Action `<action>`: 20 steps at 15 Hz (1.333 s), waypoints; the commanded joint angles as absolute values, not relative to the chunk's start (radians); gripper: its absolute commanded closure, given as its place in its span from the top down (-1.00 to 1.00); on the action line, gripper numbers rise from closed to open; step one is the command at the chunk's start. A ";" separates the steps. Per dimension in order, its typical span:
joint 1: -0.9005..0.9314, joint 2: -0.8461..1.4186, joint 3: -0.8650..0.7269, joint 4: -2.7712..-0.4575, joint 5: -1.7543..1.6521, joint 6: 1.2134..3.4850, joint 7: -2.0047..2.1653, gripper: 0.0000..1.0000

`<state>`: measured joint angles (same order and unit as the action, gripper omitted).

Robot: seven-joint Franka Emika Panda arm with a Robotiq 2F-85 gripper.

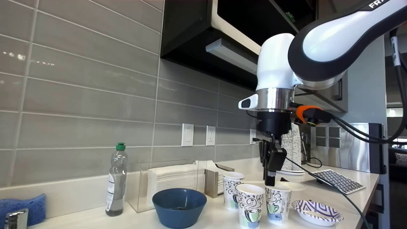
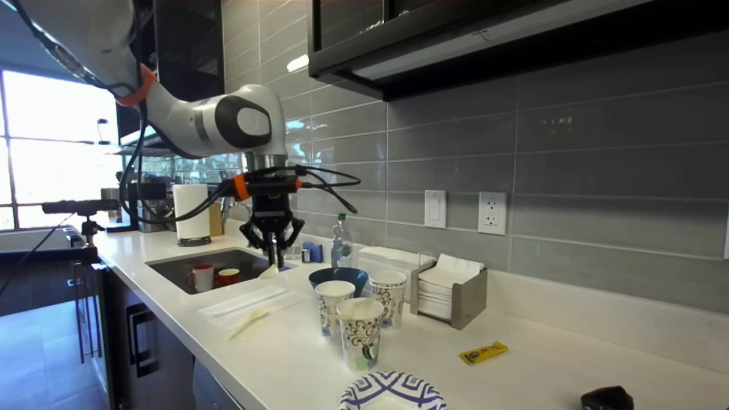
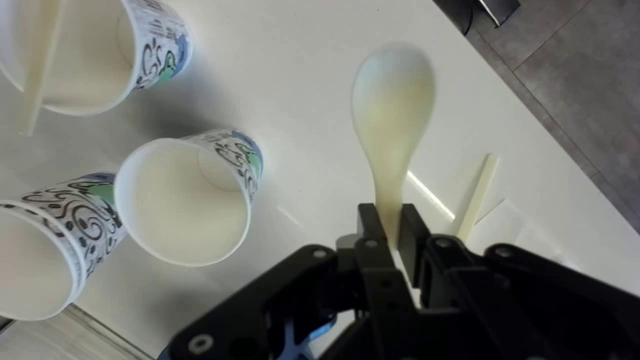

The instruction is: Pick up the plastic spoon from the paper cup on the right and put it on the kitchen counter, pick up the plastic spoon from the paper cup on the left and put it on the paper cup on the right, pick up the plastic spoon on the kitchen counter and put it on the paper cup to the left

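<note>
My gripper is shut on the narrow neck of a pale plastic spoon, whose bowl points away from the fingers. In an exterior view this spoon hangs at the fingertips of the gripper, above the counter. Below and left in the wrist view stands a paper cup with nothing inside. A second paper cup, at top left, has another spoon lying across its rim. A third plastic spoon lies on the kitchen counter, beside flat white paper.
More paper cups, apparently stacked, stand near the wall by a napkin holder. A blue bowl, a soap bottle and a patterned paper plate share the counter. The sink holds mugs. A yellow packet lies nearby.
</note>
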<state>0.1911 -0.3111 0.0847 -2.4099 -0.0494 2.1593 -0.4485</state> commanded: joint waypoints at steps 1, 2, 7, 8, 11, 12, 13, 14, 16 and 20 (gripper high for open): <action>0.155 -0.286 0.061 -2.352 -0.078 2.159 -0.429 -0.93; 0.143 -0.273 0.053 -2.343 -0.078 2.166 -0.425 -0.93; 0.104 -0.209 0.029 -2.299 -0.065 2.191 -0.403 -0.93; 0.102 -0.194 0.028 -2.291 -0.060 2.199 -0.400 -0.93; 0.101 -0.149 0.028 -2.268 -0.045 2.223 -0.388 -0.93; 0.099 -0.136 0.029 -2.261 -0.040 2.225 -0.381 -0.93; 0.097 -0.123 0.029 -2.254 -0.038 2.228 -0.366 -0.93; 0.093 -0.110 0.030 -2.250 -0.041 2.235 -0.344 -0.93; 0.090 -0.089 0.030 -2.240 -0.034 2.238 -0.318 -0.93; 0.081 -0.061 0.029 -2.227 -0.019 2.246 -0.275 -0.93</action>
<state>0.0937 -0.0937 0.0257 -2.2584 -0.0469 2.2373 -0.3048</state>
